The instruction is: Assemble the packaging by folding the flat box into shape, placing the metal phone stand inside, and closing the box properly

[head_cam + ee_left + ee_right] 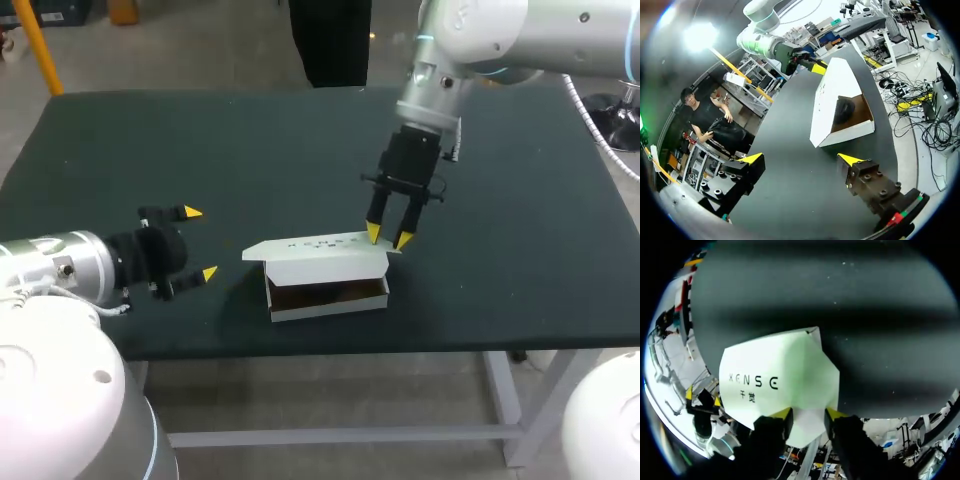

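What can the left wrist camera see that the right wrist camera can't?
Only the left wrist view looks inside the white cardboard box: a dark rounded object, probably the metal phone stand, lies in it. Only the right wrist view shows the small end flap of the box's white lid, lying between my right fingers. Both show the box, its raised lid, the dark table, and my open left fingers short of the box.

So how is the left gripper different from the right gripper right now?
The right gripper points down at a slant; the left gripper lies sideways, low over the table. The right gripper is at the raised lid of the white box; the left gripper is apart from the box, touching nothing. Both are black.
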Action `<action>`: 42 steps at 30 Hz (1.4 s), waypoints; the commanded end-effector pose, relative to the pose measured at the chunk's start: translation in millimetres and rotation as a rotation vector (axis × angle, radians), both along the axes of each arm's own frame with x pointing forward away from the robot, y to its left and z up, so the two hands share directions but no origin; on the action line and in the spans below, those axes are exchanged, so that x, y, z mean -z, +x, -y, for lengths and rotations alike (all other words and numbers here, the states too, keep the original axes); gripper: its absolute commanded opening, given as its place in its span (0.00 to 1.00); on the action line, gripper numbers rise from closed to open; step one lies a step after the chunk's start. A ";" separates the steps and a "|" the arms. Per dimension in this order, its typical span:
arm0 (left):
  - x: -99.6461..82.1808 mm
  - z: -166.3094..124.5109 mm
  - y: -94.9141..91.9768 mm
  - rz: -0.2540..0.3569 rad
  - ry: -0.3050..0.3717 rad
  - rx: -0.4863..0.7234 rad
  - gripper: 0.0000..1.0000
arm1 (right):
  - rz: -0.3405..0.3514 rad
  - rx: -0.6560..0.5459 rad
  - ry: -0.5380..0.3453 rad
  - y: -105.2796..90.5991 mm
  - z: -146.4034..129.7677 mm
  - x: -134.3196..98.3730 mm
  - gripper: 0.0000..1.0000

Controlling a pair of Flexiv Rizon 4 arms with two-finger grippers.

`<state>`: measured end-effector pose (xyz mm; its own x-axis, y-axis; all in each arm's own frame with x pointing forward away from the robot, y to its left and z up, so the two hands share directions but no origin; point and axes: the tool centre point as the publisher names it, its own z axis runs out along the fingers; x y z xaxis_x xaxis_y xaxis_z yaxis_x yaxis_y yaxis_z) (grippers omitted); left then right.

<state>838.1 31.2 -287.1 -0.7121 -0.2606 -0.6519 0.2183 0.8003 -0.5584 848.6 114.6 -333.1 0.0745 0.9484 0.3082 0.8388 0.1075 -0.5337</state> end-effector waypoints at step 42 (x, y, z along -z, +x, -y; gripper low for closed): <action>-42.2 1.3 57.4 -0.984 -0.010 -0.335 1.00 | 0.015 0.019 -0.004 -7.3 2.6 4.2 0.45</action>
<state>893.2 27.5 -252.8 -0.7538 -0.6549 -0.0527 -0.5163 0.6400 -0.5691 843.2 112.4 -336.8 0.0871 0.9485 0.3046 0.8464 0.0909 -0.5248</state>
